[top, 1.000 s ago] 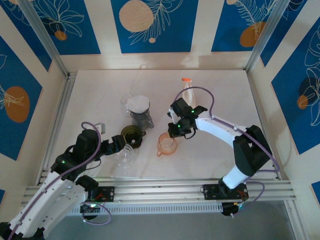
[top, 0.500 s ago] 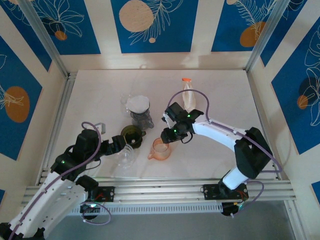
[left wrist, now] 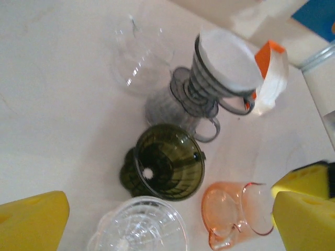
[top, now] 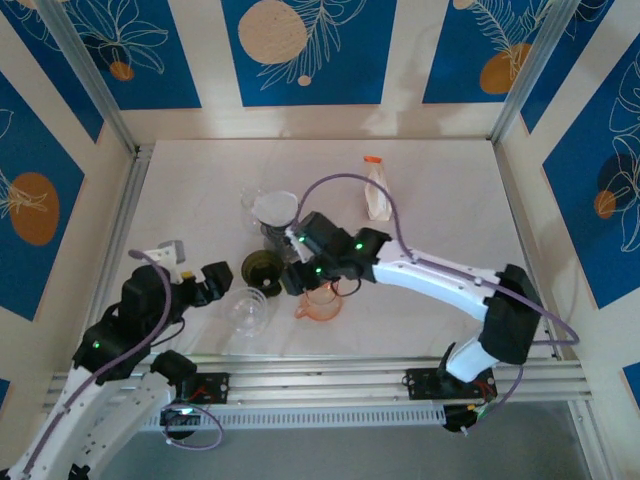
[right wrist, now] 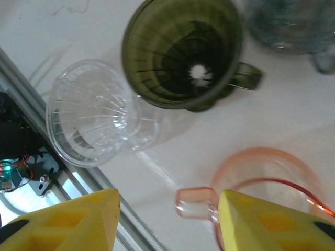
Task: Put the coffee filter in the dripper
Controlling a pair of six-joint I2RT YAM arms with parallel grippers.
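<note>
**Robot body.** Left arm (top: 100,420) and right arm (top: 430,275): white links joined by black housings (top: 505,320) that carry small green lights (top: 318,270). Purple cables (top: 395,215) loop along both arms. The left pincer (top: 212,282) and right pincer (top: 290,280) end in blocky yellow fingers (right wrist: 261,225).

Bright, even light, soft shadows on the table (top: 450,200); right wrist view blurred, perhaps motion.
</note>
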